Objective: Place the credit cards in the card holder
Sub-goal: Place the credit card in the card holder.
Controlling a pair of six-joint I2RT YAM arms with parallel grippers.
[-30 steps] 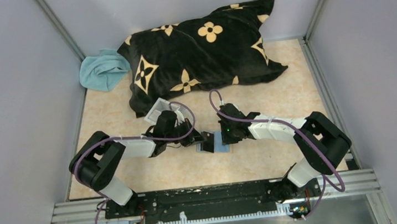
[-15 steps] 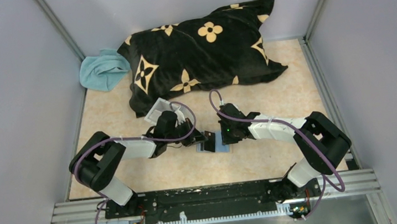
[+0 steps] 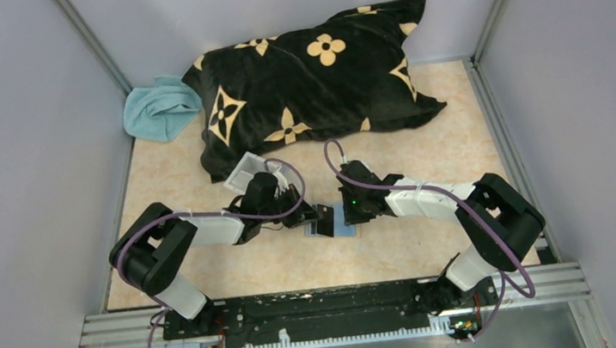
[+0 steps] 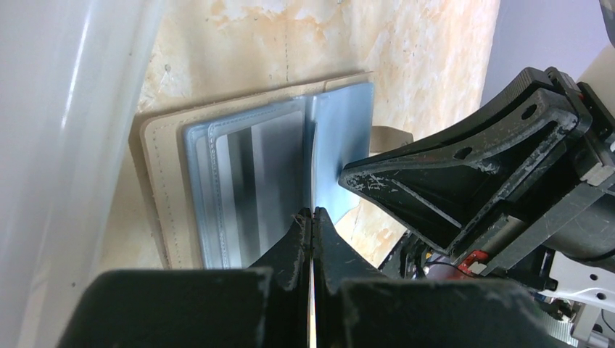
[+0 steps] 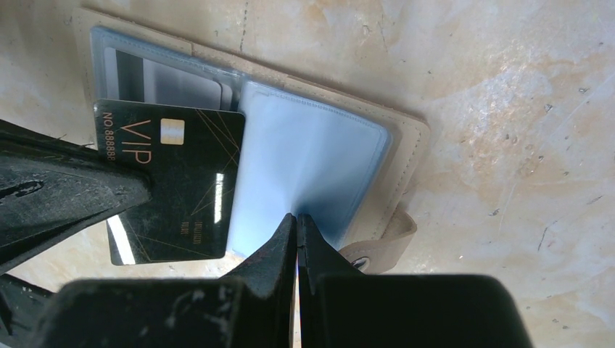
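Left end effector (image 4: 312,214) shifted slightly (pinching black card (image 5: 178,185)).

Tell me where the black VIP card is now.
Right wrist view: the black card overlaps the open wallet's left half, pinched by the left hand.

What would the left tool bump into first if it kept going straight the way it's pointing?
Most likely the open card holder: the left tool, shut on a black card, aims at its sleeves near the fold. The right tool sits just beside that line; depth is unclear.
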